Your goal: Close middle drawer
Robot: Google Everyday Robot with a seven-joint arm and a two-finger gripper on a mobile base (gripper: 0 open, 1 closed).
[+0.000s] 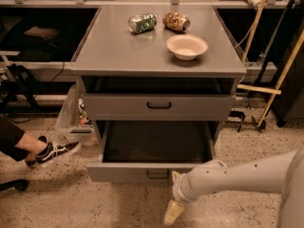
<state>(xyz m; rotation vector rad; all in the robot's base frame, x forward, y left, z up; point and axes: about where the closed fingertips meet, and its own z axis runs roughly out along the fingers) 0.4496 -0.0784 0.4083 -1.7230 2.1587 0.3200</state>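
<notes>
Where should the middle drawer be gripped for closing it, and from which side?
Take the small dark bar handle at the centre of the middle drawer's front panel, coming from the front. The bar lies horizontal on the flat panel, so a grip from above and below suits it. The gripper hangs low in front of the panel, right of the handle.

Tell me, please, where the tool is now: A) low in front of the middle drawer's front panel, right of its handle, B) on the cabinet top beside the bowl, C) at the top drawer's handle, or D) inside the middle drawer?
A: the tool hangs near the floor, just in front of the open middle drawer and slightly right of its handle.
</notes>
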